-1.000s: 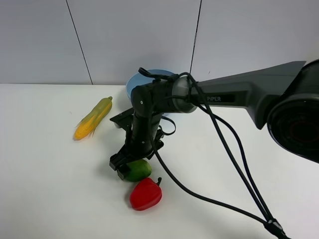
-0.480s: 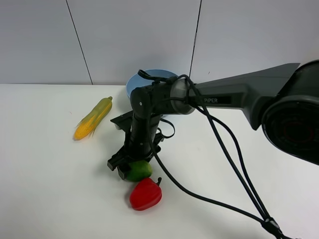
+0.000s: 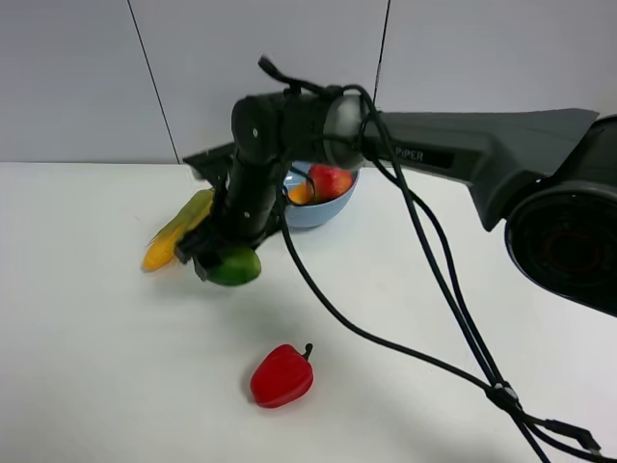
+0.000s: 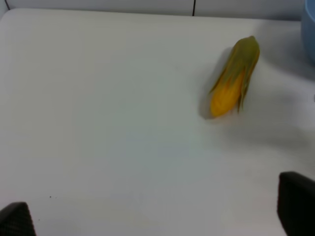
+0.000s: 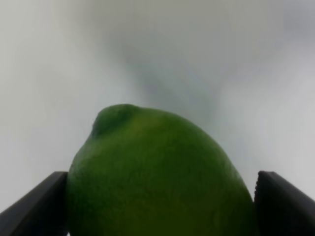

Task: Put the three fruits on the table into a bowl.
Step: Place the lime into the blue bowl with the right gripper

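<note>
White lettering "PIPER" stands on the right arm (image 3: 453,159), on its dark link just right of the bowl (image 3: 323,212). Nothing else is readable.

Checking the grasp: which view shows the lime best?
Right wrist: the lime fills the lower middle of the frame, clamped between the fingers of the right gripper. Exterior high shows it small, held above the table. Left wrist doesn't show it.
</note>
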